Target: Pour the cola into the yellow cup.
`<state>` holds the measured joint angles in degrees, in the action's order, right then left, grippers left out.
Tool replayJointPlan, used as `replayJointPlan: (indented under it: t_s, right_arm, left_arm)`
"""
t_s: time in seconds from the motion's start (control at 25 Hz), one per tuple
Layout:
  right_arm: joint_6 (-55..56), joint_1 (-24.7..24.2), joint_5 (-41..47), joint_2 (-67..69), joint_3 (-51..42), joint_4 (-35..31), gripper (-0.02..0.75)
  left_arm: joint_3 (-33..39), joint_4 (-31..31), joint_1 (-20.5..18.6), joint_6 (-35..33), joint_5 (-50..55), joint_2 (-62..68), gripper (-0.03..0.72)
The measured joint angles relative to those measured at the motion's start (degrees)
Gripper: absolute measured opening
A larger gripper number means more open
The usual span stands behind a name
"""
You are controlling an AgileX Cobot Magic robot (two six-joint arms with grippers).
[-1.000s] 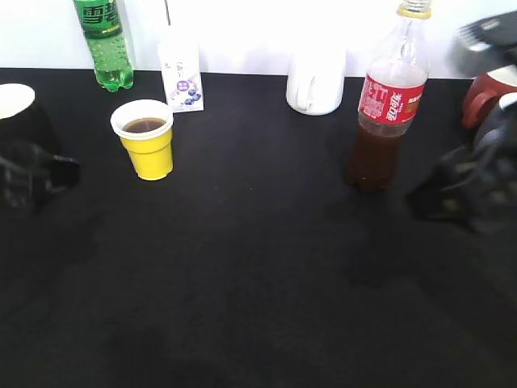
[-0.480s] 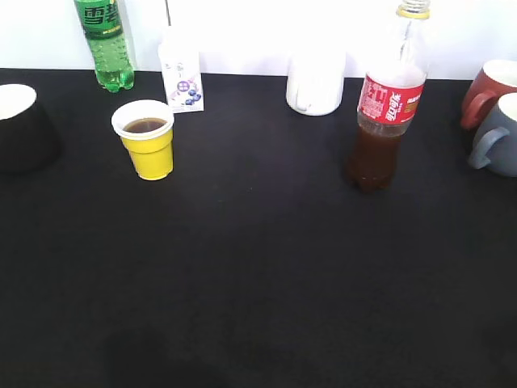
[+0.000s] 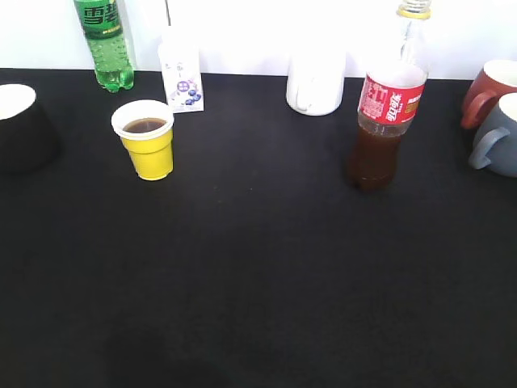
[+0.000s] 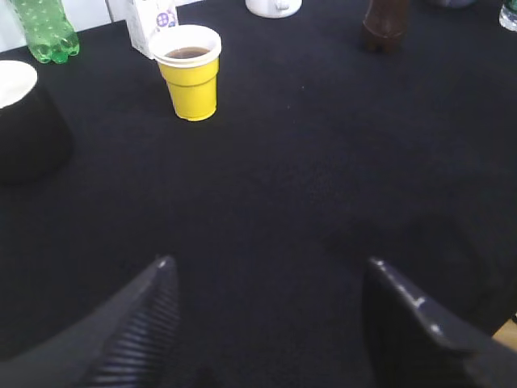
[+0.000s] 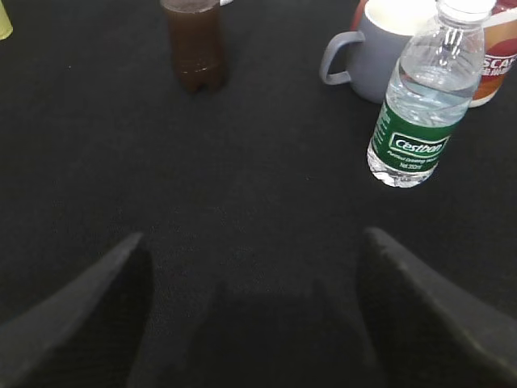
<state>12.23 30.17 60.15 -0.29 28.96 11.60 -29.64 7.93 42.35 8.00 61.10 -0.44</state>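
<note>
The cola bottle (image 3: 386, 105) stands upright on the black table at the right, with a red label and its dark drink low in it; its base shows in the right wrist view (image 5: 194, 44) and the left wrist view (image 4: 385, 20). The yellow cup (image 3: 146, 139) stands at the left with dark drink inside; it also shows in the left wrist view (image 4: 191, 71). My left gripper (image 4: 266, 271) is open and empty, well back from the cup. My right gripper (image 5: 254, 246) is open and empty, back from the bottle. Neither gripper shows in the exterior view.
A green soda bottle (image 3: 103, 40), a small white carton (image 3: 181, 77) and a white mug (image 3: 316, 81) stand along the back. A black bowl (image 3: 20, 125) is at the left. Red (image 3: 487, 90) and grey (image 3: 499, 133) mugs are at the right, with a water bottle (image 5: 424, 93) near them.
One second ago both arms showed blurred at the left and right edges of the exterior view; they have since left it. The bottle and cup have not moved.
</note>
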Motion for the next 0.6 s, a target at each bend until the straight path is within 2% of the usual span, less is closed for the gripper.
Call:
replayJointPlan:
  t_s: [0.16,0.2,0.24,0.32,0.4,0.52,0.6]
  right_arm:
    - [0.0,0.0,-0.1,0.0,0.0,0.0,0.594]
    - [0.0,0.0,-0.1,0.0,0.0,0.0,0.594]
    - [0.0,-0.1,-0.1,0.0,0.0,0.0,0.594]
    - [0.0,-2.5,-0.2,0.0,0.0,0.0,0.594]
    - [0.0,-8.5,-0.3,0.0,0.0,-0.1,0.594]
    - [0.0,-17.8,-0.3,0.0,0.0,-0.3,0.594]
    - [0.0,-22.4,-0.3,0.0,0.0,-0.3,0.594]
  left_arm:
    - [0.0,0.0,0.0,0.0,0.0,0.0,0.51]
    - [0.0,0.0,-1.0,0.0,0.0,0.0,0.509]
    - [0.0,0.0,-3.3,0.0,0.0,0.0,0.505]
    - [0.0,-0.1,-10.8,0.0,0.0,0.0,0.491]
    - [0.0,-0.1,-18.1,0.0,0.0,0.0,0.49]
    - [0.0,-0.1,-26.0,0.0,0.0,0.0,0.488]
    - [0.0,-0.1,-30.4,0.0,0.0,0.0,0.468]
